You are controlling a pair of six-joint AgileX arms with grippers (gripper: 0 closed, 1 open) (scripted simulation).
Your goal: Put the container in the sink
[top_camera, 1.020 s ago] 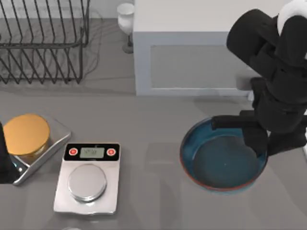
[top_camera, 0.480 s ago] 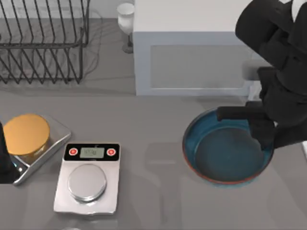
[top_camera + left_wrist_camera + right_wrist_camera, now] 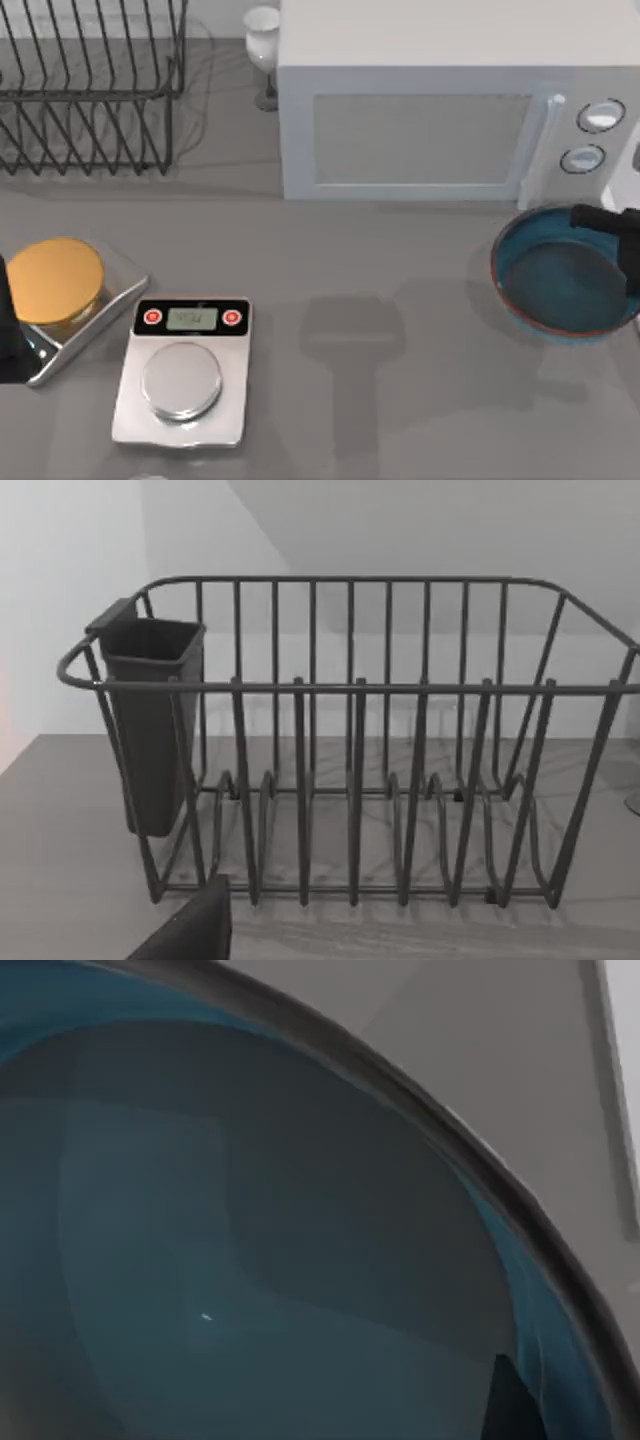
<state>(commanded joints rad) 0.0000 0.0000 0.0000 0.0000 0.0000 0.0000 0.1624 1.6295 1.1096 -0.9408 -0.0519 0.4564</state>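
Right gripper (image 3: 612, 222) at the far right edge, apparently pinching the far rim of the teal bowl (image 3: 562, 285), one black finger laid across it; the grip itself is partly cut off, so that is a judgement. Bowl hangs just in front of the microwave (image 3: 440, 100), probably lifted for carrying toward a sink. Left arm parked by the orange-lidded jar (image 3: 55, 280), facing the dish rack (image 3: 350, 740); its fingers cannot be told.

Overhead table (image 3: 400, 400) view, 2 close wrist views
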